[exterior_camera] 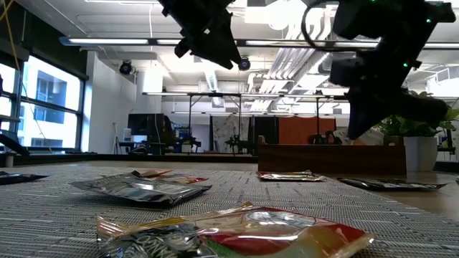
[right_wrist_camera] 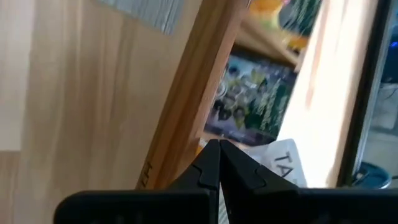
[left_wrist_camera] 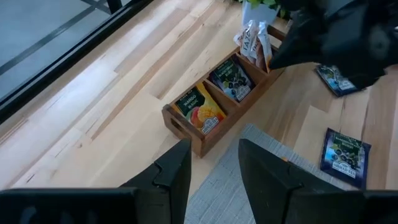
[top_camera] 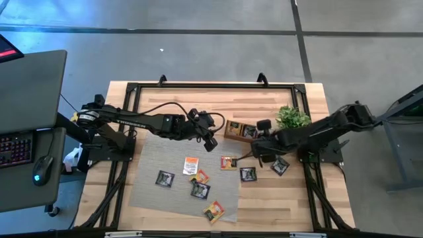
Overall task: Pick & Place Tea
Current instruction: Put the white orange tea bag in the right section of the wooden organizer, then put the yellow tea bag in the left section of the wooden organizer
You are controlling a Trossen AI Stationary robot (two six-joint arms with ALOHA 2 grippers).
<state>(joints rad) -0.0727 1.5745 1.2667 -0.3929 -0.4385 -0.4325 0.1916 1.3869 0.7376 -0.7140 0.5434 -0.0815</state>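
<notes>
The small flat square tea sachets (top_camera: pixel 199 190) lie scattered on the grey woven mat (top_camera: pixel 149 149), thin, light and probably slippery, best pinched at an edge, while the right gripper (right_wrist_camera: pixel 217 163) is closed empty above the long brown wooden tray (left_wrist_camera: pixel 214 111) and the left gripper (left_wrist_camera: pixel 214 163) hovers with its fingers apart.

A grey concrete floor (top_camera: pixel 198 39) crossed by dark seams surrounds the table. Left of it a dark desk (top_camera: pixel 30 99) holds a keyboard (top_camera: pixel 14 149) and mouse (top_camera: pixel 41 168). Beyond, an open workshop shows tall windows (exterior_camera: pixel 43 100) and ceiling strip lights (exterior_camera: pixel 115 41).
</notes>
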